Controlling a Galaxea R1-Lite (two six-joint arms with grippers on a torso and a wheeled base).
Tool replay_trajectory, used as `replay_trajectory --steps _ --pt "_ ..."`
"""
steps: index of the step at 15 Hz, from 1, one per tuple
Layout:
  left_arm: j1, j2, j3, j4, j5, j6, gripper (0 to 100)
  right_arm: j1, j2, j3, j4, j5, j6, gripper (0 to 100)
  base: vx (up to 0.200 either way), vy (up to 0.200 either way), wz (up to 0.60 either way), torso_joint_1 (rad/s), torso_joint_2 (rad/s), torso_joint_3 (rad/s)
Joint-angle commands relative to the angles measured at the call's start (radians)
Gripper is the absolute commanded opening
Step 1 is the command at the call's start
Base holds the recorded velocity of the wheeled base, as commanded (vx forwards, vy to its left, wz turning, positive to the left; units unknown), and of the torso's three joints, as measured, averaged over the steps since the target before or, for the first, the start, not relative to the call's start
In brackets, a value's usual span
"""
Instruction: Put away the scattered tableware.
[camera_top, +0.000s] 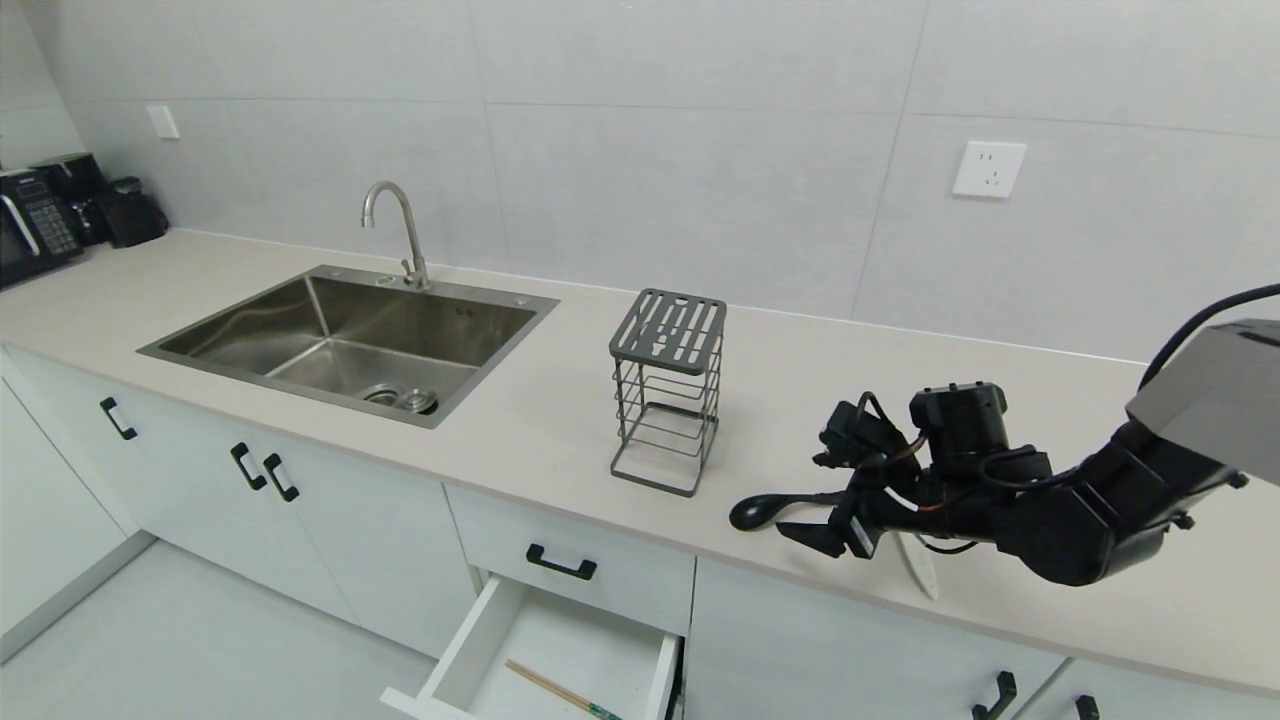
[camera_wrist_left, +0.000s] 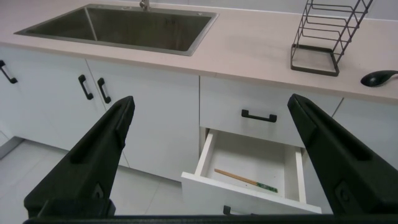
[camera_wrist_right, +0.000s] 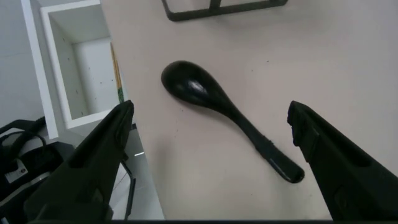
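Note:
A black spoon (camera_top: 757, 511) lies on the beige counter (camera_top: 560, 420), near its front edge and right of the wire rack (camera_top: 667, 390). My right gripper (camera_top: 826, 490) hovers open just over the spoon's handle. In the right wrist view the spoon (camera_wrist_right: 196, 88) lies between the two spread fingers of that gripper (camera_wrist_right: 210, 109). A white spoon (camera_top: 918, 566) lies on the counter under the right arm. My left gripper (camera_wrist_left: 211, 102) is open and holds nothing, out in front of the cabinets. Below it is the open drawer (camera_wrist_left: 205, 155), with a pair of chopsticks (camera_wrist_left: 245, 180) inside.
A steel sink (camera_top: 350, 340) with a tap (camera_top: 400, 225) is set into the counter on the left. Black appliances (camera_top: 60, 205) stand at the far left. The open drawer (camera_top: 440, 670) juts out below the counter's front edge.

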Motion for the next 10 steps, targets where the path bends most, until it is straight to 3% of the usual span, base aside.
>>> replay_trajectory --steps 1,10 --pt "0.0 0.0 -0.001 0.0 0.0 -0.001 100 0.004 0.062 -0.005 -0.001 0.016 -0.006 100 0.0 0.0 0.0 0.0 0.0 0.0" --pt "0.0 0.002 0.0 0.0 0.0 -0.001 100 -0.017 0.177 -0.105 0.0 0.009 -0.028 100 0.0 0.0 0.0 0.0 0.0 0.0"
